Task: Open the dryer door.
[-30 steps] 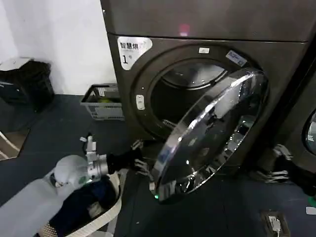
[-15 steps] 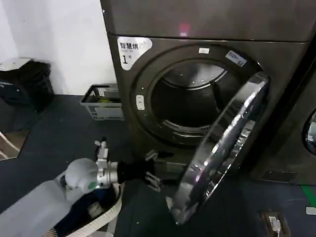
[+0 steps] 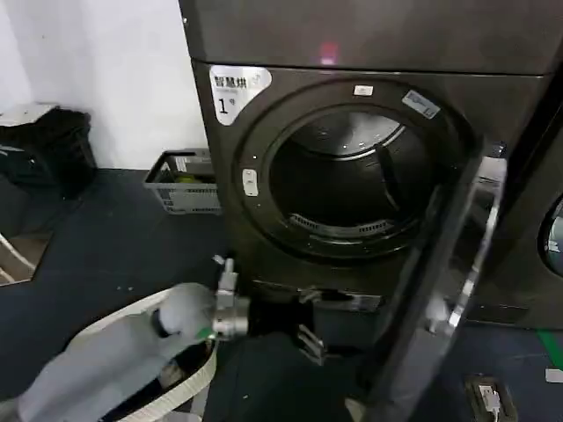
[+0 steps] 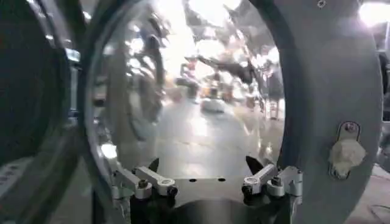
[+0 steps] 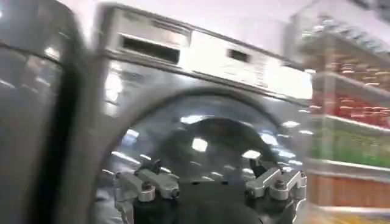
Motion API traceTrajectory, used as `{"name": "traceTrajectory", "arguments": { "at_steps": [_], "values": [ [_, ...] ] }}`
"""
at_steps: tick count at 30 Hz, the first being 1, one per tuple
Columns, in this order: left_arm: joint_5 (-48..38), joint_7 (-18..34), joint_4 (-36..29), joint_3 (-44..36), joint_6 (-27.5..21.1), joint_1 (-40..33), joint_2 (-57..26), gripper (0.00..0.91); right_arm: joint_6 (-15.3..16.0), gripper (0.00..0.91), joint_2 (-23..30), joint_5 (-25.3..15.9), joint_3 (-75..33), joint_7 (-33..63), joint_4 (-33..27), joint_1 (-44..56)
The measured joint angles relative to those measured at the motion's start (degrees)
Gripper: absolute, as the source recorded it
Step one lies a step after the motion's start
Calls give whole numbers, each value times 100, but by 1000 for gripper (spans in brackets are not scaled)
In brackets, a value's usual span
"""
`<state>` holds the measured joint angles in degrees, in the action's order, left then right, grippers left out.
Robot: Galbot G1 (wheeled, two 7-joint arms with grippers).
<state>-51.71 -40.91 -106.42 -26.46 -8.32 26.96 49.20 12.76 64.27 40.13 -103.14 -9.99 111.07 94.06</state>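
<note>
The dryer [image 3: 369, 44], dark bronze-grey with a white "1" sticker [image 3: 236, 88], has its round opening [image 3: 352, 176] uncovered. The dryer door [image 3: 431, 272] stands swung out to the right, almost edge-on to the head view, chrome rim [image 3: 476, 251] outward. My left gripper [image 3: 312, 327] is low in front of the machine, just left of the door's lower half, open and holding nothing. In the left wrist view the left gripper [image 4: 203, 164] faces the door's grey inner ring [image 4: 317, 97] and bulging glass [image 4: 183, 91]. My right gripper [image 5: 206, 165] is open and empty.
A grey basket [image 3: 180, 183] and a dark bin [image 3: 48, 145] stand by the white wall at left. A laundry bag [image 3: 189, 380] lies under my left arm. The neighbouring machine [image 3: 545, 229] is at far right. The right wrist view faces a machine's round door [image 5: 201, 137], shelves [image 5: 347, 122] beside it.
The door has swung from half open to wide open, edge-on at the right. My left arm has followed it rightward along the machine's base.
</note>
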Motion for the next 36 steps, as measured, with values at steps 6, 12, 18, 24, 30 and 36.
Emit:
{"name": "traceTrajectory", "arguments": {
  "at_steps": [6, 12, 18, 24, 30, 36],
  "values": [
    [-50, 33, 306, -459, 34, -477, 501, 907, 247, 907, 86, -148, -322, 460, 76, 107],
    [-131, 99, 596, -804, 70, -893, 987, 907, 263, 907, 106, -267, -689, 871, 133, 178],
    [-152, 151, 840, -1048, 93, -1175, 1366, 907, 296, 907, 132, -310, -1062, 944, 95, 255],
    [-123, 288, 1106, -1176, 155, -1350, 1722, 907, 321, 907, 167, -327, -1341, 936, 91, 334],
    [-79, 513, 1381, -1248, 236, -1473, 2102, 907, 480, 907, 193, -305, -1493, 994, 124, 389],
    [61, 644, 1665, -1312, 324, -1530, 2450, 907, 447, 907, 202, -305, -1594, 942, 124, 414]
  ]
}}
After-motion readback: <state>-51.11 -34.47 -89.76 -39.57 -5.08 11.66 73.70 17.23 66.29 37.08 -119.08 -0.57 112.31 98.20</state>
